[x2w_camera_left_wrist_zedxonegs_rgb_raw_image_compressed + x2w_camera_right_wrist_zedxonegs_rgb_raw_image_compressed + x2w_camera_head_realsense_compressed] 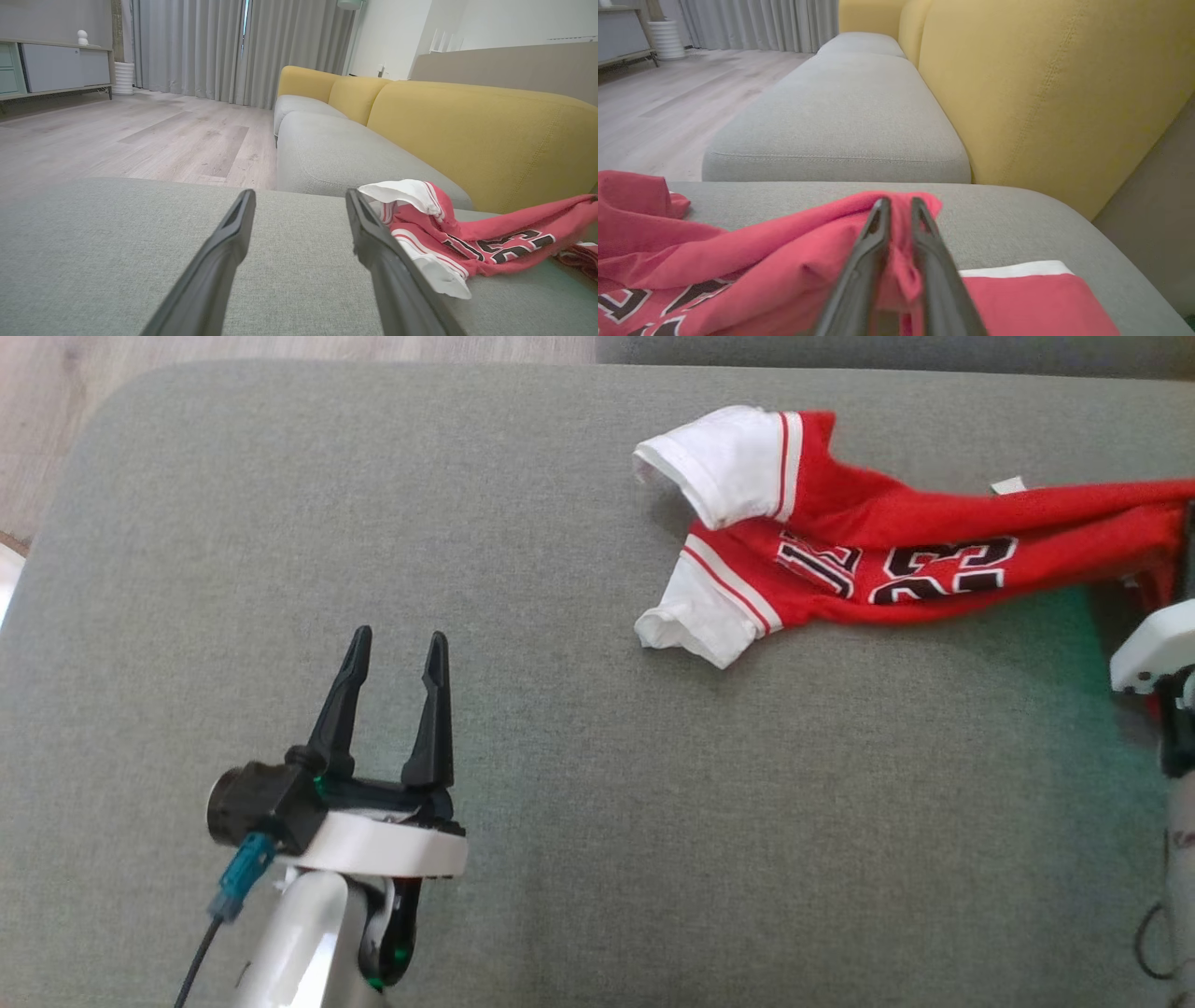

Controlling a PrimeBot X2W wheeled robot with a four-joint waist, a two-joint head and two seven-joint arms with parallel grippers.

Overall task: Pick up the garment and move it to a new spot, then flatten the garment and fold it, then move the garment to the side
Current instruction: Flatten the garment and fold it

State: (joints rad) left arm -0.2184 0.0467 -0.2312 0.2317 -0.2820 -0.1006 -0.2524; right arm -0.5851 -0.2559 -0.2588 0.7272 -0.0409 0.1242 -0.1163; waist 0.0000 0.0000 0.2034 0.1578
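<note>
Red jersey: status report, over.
Right end effector shut on bunched red-and-white fabric jersey. Left end effector open, apart from it, above grey fabric cushion. No obstacle seen.

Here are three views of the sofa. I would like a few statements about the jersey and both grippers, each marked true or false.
1. The right gripper is shut on a fold of the red jersey. True.
2. The left gripper holds a sleeve. False: it is open, over bare grey cushion, apart from the jersey.
3. The jersey lies flat and neatly folded. False: it is crumpled and bunched.
4. The jersey has white sleeves. True.
</note>
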